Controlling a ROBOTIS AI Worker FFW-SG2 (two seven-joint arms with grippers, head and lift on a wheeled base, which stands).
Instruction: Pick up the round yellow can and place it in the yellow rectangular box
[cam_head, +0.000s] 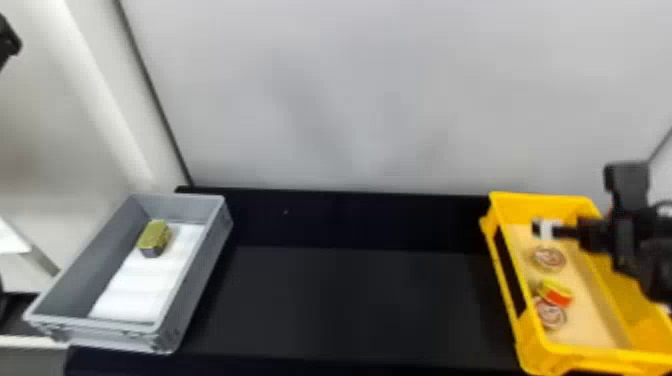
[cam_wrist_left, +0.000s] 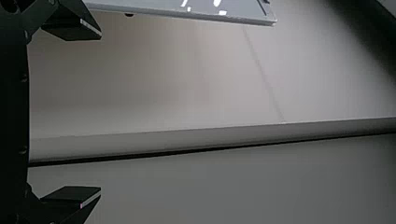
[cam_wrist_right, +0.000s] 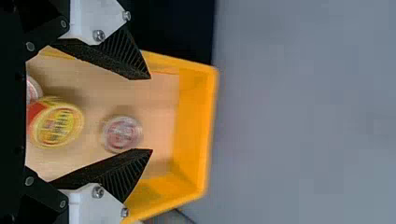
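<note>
Closest first, at the robot's right end of the black table (cam_head: 350, 310): the near wall of the yellow rectangular box (cam_head: 615, 361), with a pale tan bottom inside. Just past that wall, in the box, a flat round container (cam_head: 552, 317) with a printed top. Right beside it, overlapping it in the head view, the round yellow can (cam_head: 555, 294), with a red-orange band on its side; whether touching the container or leaning on it, cannot tell. A little farther along the same bottom, apart from the can, a second flat round container (cam_head: 548, 258).

Above the far part of the box, in from the right edge, the right gripper (cam_head: 538, 228), with fingers spread wide and ridged inner faces toward each other in its own wrist view.

At the robot's left end of the table, a grey box (cam_head: 200, 287), lined with white padding (cam_head: 135, 290); toward its far end, a small gold-and-grey block (cam_head: 154, 237) on the padding. High at the head view's left edge, the left gripper (cam_head: 7, 40), with fingers well apart in its wrist view. Behind the table, farthest off, a pale grey wall (cam_head: 350, 100).
</note>
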